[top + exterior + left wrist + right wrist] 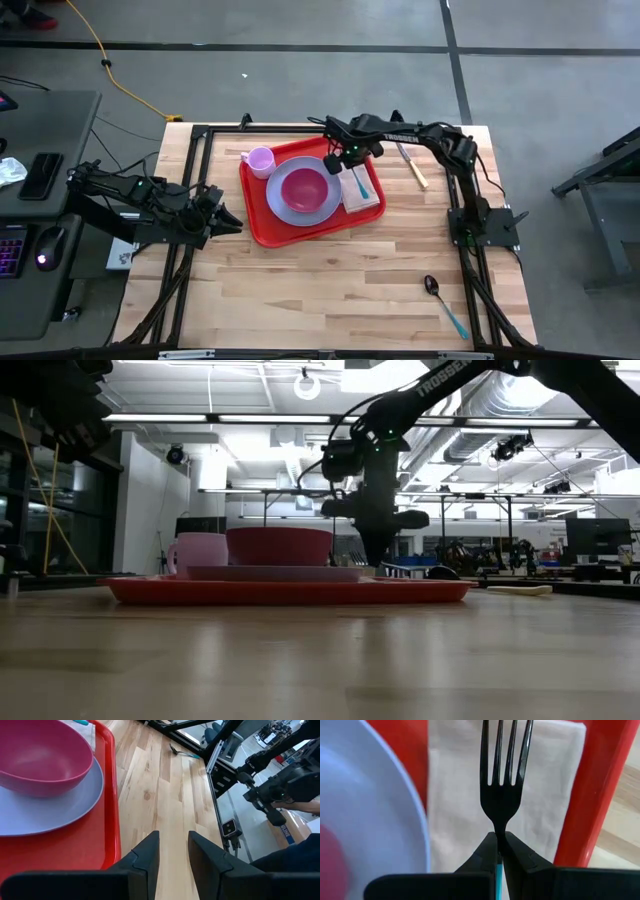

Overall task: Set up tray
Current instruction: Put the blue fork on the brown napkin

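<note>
Flat red plastic rectangular tray (262, 222), raised rim, rounded corners, sits far-centre on the pale wooden worktop (330, 290). On it: round lavender plate (288, 209) under a magenta bowl (304, 186), pink cup (261, 160), white napkin (364, 190). Right hand (500, 845) clamps a black fork (503, 775) over the napkin. Left hand (173, 851), fingers parted and empty, waits just beside the tray's left edge. Near worktop open; black spoon (433, 287) near-right.

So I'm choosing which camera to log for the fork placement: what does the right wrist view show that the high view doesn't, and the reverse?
Only the right wrist view shows the right gripper shut on the fork, tines over the napkin. Only the high view shows the cup, spoon, knife and the left gripper, off the tray. Both show the tray and plate.
</note>
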